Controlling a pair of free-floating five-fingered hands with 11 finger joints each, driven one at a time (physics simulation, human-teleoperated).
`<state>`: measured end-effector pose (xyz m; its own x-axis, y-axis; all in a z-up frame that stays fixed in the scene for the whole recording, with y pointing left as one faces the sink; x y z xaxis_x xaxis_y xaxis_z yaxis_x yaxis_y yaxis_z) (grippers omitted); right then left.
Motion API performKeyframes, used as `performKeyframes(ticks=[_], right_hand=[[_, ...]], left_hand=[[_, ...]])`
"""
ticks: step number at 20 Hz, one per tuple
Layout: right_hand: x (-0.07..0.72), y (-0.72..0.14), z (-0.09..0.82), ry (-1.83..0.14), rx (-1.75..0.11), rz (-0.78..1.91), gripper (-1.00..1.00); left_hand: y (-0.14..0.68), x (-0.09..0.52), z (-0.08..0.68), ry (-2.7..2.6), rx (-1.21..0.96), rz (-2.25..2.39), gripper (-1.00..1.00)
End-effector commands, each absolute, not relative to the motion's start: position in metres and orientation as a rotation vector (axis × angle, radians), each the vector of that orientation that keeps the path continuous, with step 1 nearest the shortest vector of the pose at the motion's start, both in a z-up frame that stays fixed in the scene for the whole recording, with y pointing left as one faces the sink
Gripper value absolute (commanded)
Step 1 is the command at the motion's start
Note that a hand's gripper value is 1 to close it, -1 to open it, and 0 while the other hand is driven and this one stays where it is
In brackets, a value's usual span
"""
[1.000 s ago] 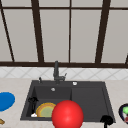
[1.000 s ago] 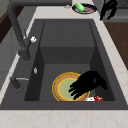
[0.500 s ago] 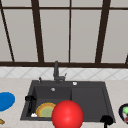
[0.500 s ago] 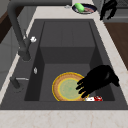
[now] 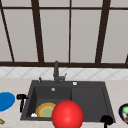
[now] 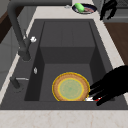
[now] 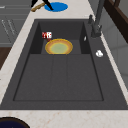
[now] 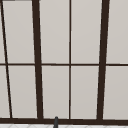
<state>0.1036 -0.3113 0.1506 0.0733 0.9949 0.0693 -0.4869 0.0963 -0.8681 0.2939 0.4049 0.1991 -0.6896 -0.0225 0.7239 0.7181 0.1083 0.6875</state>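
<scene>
Two hands hovering, nothing gripped. L hand [image 5: 22, 98] hanging by sink [image 5: 87, 97] left rim near blue plate [image 5: 5, 100], fingers spreading loose. R hand [image 5: 107, 120] floating beside bowl [image 5: 120, 111] on surface; open/shut: can't tell. Yellow plate [image 6: 70, 87] lying in basin.

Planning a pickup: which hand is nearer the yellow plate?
Left. The left hand hovers just left of the sink, near the yellow plate; the right hand is at the sink's front-right corner.

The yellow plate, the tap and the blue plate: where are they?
yellow plate [image 6: 70, 87], left side view, its green middle.
tap [image 5: 56, 71], front view, its upright stem.
blue plate [image 5: 5, 100], front view, its flat middle.
</scene>
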Motion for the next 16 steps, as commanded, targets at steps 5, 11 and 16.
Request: performKeyframes(ticks=[5, 11, 16], right_hand=[[0.104, -0.311, 0.151, -0.830, -0.793, 1.309, 0.00], [0.104, -0.311, 0.151, -0.830, -0.793, 1.309, 0.00], [0.104, -0.311, 0.151, -0.830, -0.793, 1.309, 0.00]], left_hand=[[0.449, 0.259, 0.219, -1.783, -0.694, -1.660, -1.00], [0.479, 0.224, 0.208, -1.817, -0.702, -1.689, -1.00], [0.495, 0.199, 0.201, -1.821, -0.716, -1.721, -1.00]])
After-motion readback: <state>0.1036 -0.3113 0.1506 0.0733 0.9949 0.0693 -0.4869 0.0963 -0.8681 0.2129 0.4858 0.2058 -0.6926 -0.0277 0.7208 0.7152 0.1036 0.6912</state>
